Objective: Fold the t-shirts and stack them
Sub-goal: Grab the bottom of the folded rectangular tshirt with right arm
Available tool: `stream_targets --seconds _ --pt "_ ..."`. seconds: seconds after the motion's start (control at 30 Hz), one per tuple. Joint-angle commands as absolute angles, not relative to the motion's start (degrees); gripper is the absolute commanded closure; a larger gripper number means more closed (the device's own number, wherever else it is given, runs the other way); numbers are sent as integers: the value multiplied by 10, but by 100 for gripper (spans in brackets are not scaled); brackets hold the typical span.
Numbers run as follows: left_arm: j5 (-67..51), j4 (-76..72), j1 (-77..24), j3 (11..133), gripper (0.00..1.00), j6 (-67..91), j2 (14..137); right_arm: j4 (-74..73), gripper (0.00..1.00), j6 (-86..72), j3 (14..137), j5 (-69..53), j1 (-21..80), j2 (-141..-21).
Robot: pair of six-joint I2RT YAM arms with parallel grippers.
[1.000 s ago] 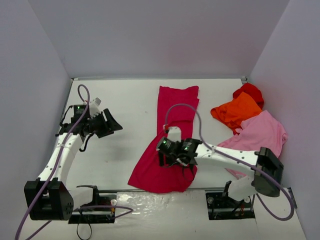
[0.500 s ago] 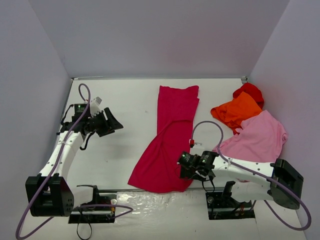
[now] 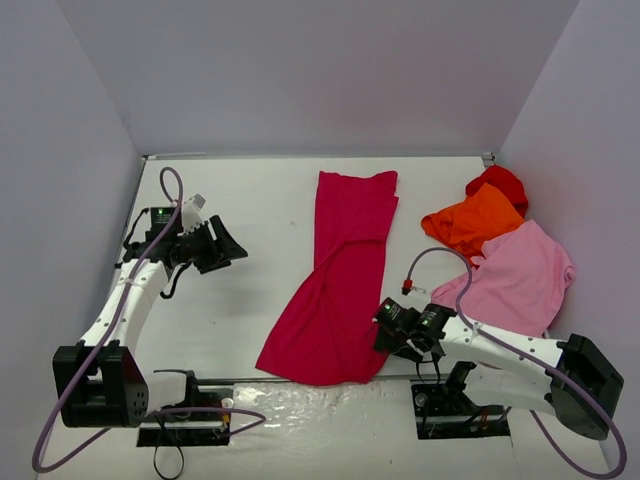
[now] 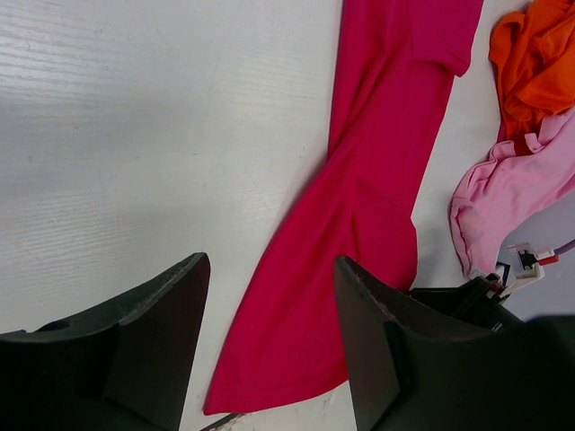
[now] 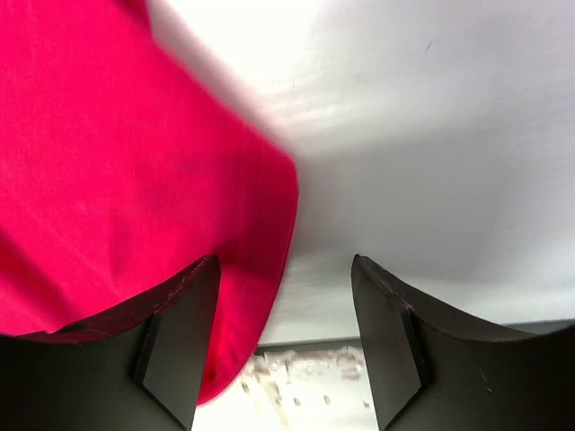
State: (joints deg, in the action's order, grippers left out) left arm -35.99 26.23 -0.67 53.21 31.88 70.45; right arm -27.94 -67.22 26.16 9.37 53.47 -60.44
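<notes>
Top external view: right gripper [image 3: 385, 337], released and empty, has withdrawn to the crimson-magenta t-shirt's [image 3: 335, 300] near corner; left gripper [image 3: 228, 247] likewise released; lengthwise fold apparently done.

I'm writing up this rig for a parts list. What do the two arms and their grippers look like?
Both arms, left arm and right arm, have white links with black joints and chunky black shoulder blocks. A thin purple cable loops along each. The left gripper and right gripper have broad, matte black, wedge-shaped fingers.
</notes>
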Motion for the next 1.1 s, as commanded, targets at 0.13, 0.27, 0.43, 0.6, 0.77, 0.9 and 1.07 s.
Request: stream_targets --seconds 0.13,0.27,0.43,0.6,0.77,0.9,1.07 --pt "-374 234 -4 571 46 318 702 -238 56 -606 294 106 487 -678" --pt "-374 240 -4 573 46 314 702 -209 87 -585 301 89 480 -712" --pt "-371 249 -4 577 46 308 701 -206 100 -572 309 84 480 -721" --pt "-371 245 -4 577 46 310 704 -220 100 -550 351 82 489 -720" --pt "-373 238 -4 575 46 314 704 -263 100 -556 424 115 555 -726" --pt "-377 230 -4 570 46 318 701 -275 100 -569 472 125 625 -783" --pt "-381 225 -4 563 46 321 697 -275 100 -578 525 131 710 -883"
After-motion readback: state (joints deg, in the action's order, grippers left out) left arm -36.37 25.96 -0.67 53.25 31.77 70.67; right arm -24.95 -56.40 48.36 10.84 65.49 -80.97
